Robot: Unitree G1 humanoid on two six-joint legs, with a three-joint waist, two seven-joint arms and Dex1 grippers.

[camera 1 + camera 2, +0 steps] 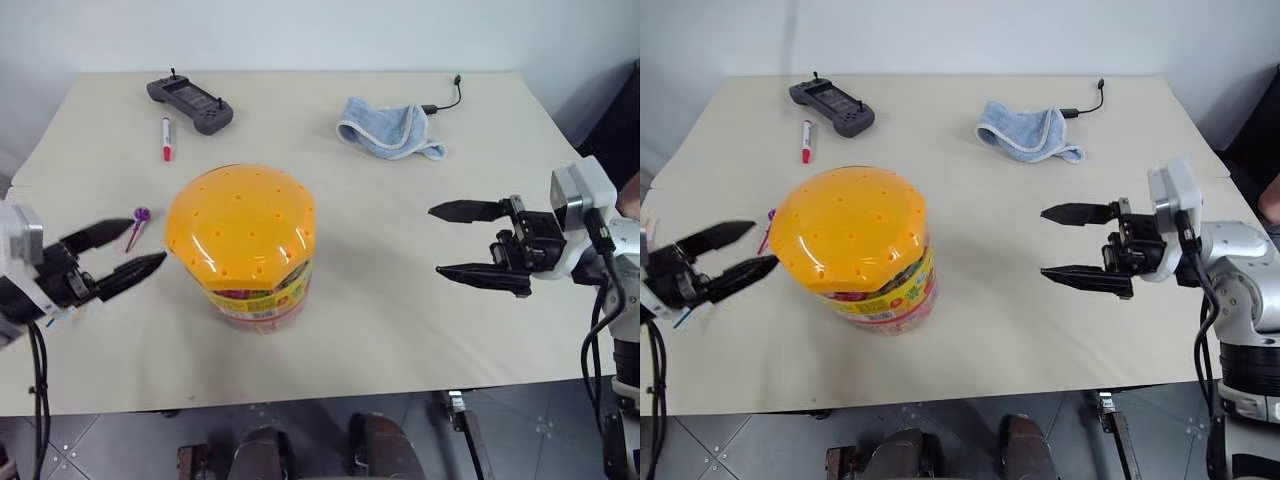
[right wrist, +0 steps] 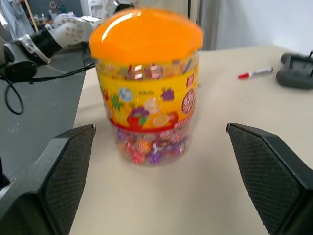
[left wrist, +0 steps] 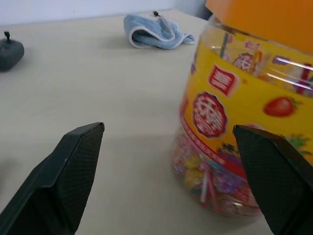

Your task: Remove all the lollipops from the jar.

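The jar [image 1: 245,250] stands mid-table, a clear tub with a colourful label and an orange holed lid [image 1: 240,220] on top. Several wrapped lollipops [image 2: 146,147] lie at its bottom behind the plastic. A purple lollipop [image 1: 140,215] lies on the table left of the jar, just past my left gripper's far finger. My left gripper [image 1: 147,243] is open, pointing at the jar's left side with nothing between its fingers. To the jar's right, my right gripper [image 1: 436,240] is open, level and aimed at the jar, well apart from it.
At the back of the table [image 1: 400,330] lie a dark handheld controller [image 1: 190,100], a red-and-white marker pen [image 1: 167,138], and a blue cloth [image 1: 390,128] with a black cable [image 1: 447,100] beside it. The table's front edge runs well below both grippers.
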